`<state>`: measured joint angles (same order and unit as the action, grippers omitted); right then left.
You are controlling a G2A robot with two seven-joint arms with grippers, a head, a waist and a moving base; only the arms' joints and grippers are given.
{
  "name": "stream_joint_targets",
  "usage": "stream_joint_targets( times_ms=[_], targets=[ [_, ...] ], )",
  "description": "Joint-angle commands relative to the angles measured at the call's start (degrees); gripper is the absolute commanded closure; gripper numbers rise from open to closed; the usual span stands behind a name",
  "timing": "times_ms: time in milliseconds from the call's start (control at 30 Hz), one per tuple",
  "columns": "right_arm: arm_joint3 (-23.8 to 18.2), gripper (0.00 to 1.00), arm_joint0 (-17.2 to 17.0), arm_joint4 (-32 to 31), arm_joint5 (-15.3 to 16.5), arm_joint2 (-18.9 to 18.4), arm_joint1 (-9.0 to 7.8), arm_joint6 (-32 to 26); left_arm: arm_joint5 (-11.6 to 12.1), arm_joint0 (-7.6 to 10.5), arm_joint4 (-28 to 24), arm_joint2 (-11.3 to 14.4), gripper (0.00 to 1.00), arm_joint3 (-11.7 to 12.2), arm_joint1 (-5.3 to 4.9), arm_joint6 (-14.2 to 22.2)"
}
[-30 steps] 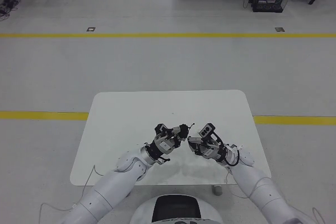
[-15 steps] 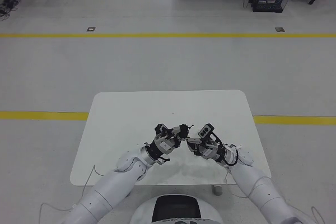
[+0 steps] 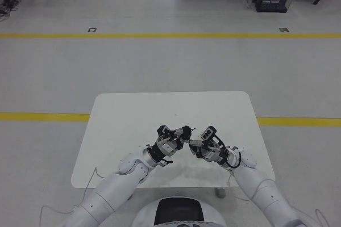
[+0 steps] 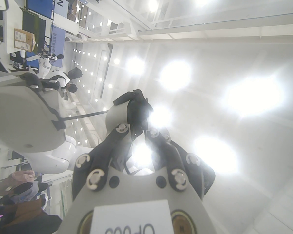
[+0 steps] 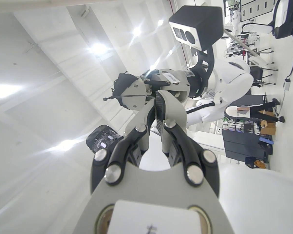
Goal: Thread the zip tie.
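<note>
The zip tie [image 3: 193,129] is a thin black strap held in the air above the white table [image 3: 131,113], between the two grippers. My left gripper [image 3: 184,134] and my right gripper [image 3: 192,144] face each other tip to tip over the table's near middle. In the left wrist view the left gripper [image 4: 137,103] is shut, and the zip tie [image 4: 83,116] runs from its fingers toward the other arm. In the right wrist view the right gripper [image 5: 156,98] is shut on the zip tie [image 5: 127,96], whose small free end sticks out past the left gripper [image 5: 127,86].
The table's bare top extends on all sides of the grippers. Around the table lies pale floor with yellow lines [image 3: 40,117].
The right gripper has barely moved. The left arm has barely moved.
</note>
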<state>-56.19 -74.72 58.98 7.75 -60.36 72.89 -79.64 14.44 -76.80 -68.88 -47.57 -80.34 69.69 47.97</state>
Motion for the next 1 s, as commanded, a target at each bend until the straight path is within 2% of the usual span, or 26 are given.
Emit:
stream_joint_targets(
  times_ms=[0,967],
  targets=[
    [0.08,1.0,0.01,-0.06,-0.01,0.0,0.03,0.0,0.0,0.0,0.0,0.0,1.0,0.0,0.0,0.0],
    [1.23,1.0,0.31,-1.9,-0.09,-0.03,0.43,0.6,0.0,0.0,0.0,0.0,1.0,0.0,0.0,0.0]
  ],
)
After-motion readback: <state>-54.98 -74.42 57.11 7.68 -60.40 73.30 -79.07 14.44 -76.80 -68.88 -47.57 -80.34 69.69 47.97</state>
